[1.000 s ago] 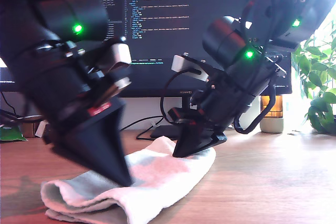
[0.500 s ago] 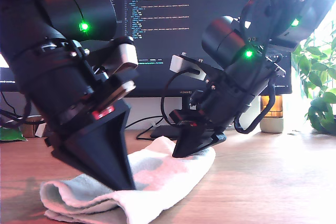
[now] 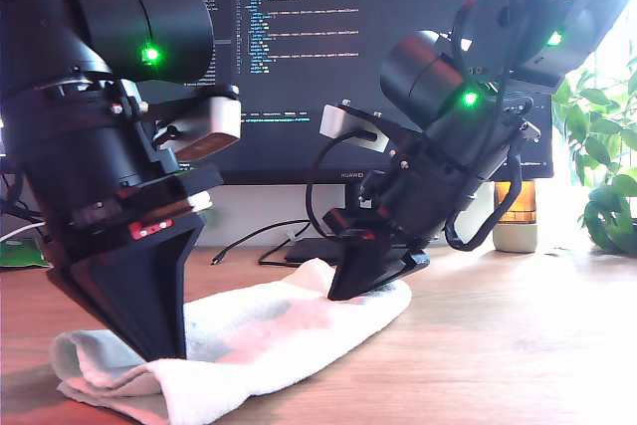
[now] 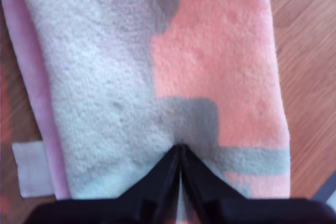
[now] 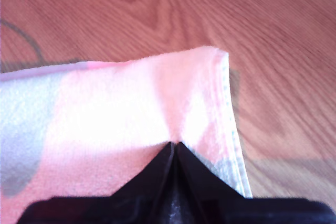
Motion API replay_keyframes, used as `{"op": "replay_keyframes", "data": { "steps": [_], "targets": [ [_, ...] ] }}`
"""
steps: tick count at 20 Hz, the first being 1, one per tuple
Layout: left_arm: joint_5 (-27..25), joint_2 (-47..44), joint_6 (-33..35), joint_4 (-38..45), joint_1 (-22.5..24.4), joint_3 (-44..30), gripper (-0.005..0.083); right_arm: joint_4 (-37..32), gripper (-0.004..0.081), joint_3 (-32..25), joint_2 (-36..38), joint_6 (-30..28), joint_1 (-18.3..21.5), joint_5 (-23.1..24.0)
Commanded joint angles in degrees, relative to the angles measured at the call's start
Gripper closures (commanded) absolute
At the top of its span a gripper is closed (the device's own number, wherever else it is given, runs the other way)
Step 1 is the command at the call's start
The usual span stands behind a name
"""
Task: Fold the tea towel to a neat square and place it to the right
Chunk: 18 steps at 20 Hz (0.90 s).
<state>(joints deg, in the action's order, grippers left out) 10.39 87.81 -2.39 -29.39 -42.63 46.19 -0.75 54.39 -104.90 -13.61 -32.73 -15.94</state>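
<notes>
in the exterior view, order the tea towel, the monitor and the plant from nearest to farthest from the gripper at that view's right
Measured from that gripper, whose arm I cannot name first or second:
1. tea towel, directly under its tip, touching.
2. monitor, behind and above it.
3. plant, at the exterior view's far right edge.

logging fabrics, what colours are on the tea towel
Blocky salmon pink and grey-green patches on the tea towel, clearest in the first wrist view.

Two bulky matte-black arms, round motor housings with green lights, white camera modules clipped on, looping black cable, wedge-shaped black grippers point(image 3: 139, 320) point(image 3: 363, 271), possibly red label strips.
</notes>
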Motion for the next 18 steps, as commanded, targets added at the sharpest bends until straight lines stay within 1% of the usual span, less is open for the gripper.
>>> {"op": "replay_keyframes", "data": {
  "steps": [1,4,8,10,14,16,18],
  "targets": [
    [-0.5,-2.1,0.5,0.5,-0.1,1.0,0.0793,1.0,0.0783,-0.7,-1.4,-0.3,-0.6,0.0],
    [-3.8,-4.0,1.0,0.0,-0.1,1.2,0.0793,1.0,0.0783,-0.7,-1.4,-0.4,-0.6,0.0],
    [-6.2,-3.9,1.4,-1.3,-0.1,1.2,0.0793,1.3,0.0783,-0.7,-1.4,-0.3,-0.6,0.0],
    [-8.6,-3.7,1.3,-2.4,-0.1,1.2,0.0793,1.6,0.0783,-0.7,-1.4,-0.3,-0.6,0.0],
    [-9.4,-2.3,1.3,-3.3,0.7,0.9,0.0793,1.8,0.0783,-0.7,-1.4,-0.4,-0.6,0.0],
    [-9.4,-1.3,1.3,-3.2,0.7,0.8,0.0793,1.9,0.0783,-0.7,-1.4,-1.9,-0.6,0.0],
    [-9.4,-0.3,1.4,-1.7,0.7,0.0,0.0794,1.7,0.0783,-0.7,-1.4,-1.9,-0.6,0.1]
  ]
}}
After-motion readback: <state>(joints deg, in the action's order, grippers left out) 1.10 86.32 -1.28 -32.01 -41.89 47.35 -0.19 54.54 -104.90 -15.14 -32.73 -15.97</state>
